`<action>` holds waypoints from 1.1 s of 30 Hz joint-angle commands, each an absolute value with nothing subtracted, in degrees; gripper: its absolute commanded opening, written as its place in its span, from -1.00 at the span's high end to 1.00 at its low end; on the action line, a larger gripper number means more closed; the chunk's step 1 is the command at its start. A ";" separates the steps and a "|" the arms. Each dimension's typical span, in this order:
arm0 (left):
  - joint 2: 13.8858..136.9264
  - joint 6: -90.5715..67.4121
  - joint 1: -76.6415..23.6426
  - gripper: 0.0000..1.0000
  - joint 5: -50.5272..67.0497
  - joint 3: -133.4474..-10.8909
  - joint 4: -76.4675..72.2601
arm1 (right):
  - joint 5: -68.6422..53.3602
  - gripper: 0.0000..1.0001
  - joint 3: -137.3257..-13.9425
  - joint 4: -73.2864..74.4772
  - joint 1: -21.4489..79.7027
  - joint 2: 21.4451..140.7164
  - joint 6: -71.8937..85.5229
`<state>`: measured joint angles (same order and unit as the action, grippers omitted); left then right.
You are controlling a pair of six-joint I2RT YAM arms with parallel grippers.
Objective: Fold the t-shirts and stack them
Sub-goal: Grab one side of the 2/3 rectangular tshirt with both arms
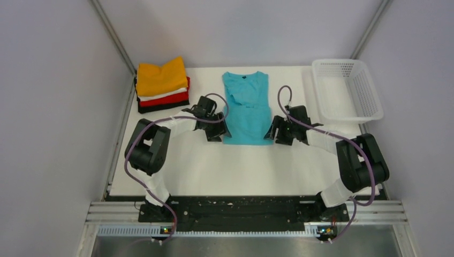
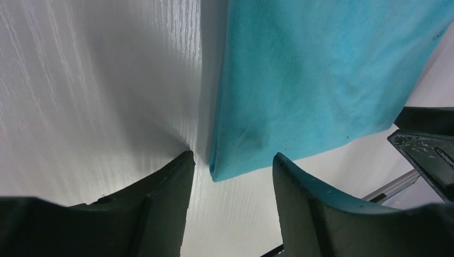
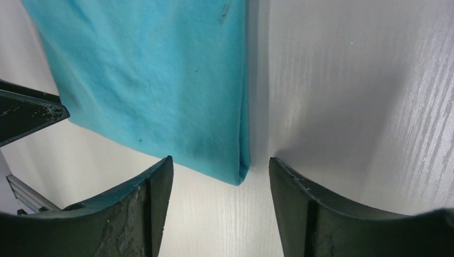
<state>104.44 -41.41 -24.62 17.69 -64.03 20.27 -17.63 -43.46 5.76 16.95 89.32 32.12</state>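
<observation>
Top view: I log the turquoise t-shirt [image 1: 247,110] lying flat mid-table [image 1: 214,171], the folded stack [image 1: 162,85] at far left, the white basket [image 1: 348,88] at far right. Left wrist: left gripper [image 2: 233,160] released, grasping nothing, the shirt's hem corner between its fingers. Right wrist: right gripper [image 3: 220,163] likewise spread and empty at the opposite hem corner.

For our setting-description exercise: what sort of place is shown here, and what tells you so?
Likely a robot test cell, not a home: plain grey walls enclose a white table, and two bolted robot arms flank a teal t-shirt.
</observation>
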 commanded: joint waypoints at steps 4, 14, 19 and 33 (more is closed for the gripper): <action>106.97 -42.60 -25.65 0.06 17.99 -62.55 16.71 | -16.66 -0.06 -40.82 2.92 16.65 90.54 33.81; 108.51 -42.29 -26.30 0.40 16.43 -61.26 18.82 | -17.25 0.24 -39.24 0.86 16.64 92.92 34.49; 107.14 -42.43 -26.37 0.38 14.68 -59.40 20.13 | -16.99 0.31 -38.47 1.21 16.66 92.94 34.44; 105.74 -42.64 -28.02 0.67 14.40 -57.05 21.26 | -17.13 0.46 -35.71 2.92 16.63 90.86 34.06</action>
<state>104.01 -43.66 -26.81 17.82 -59.37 15.27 -18.76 -38.22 -2.90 16.95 90.15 35.16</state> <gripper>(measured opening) 0.246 0.305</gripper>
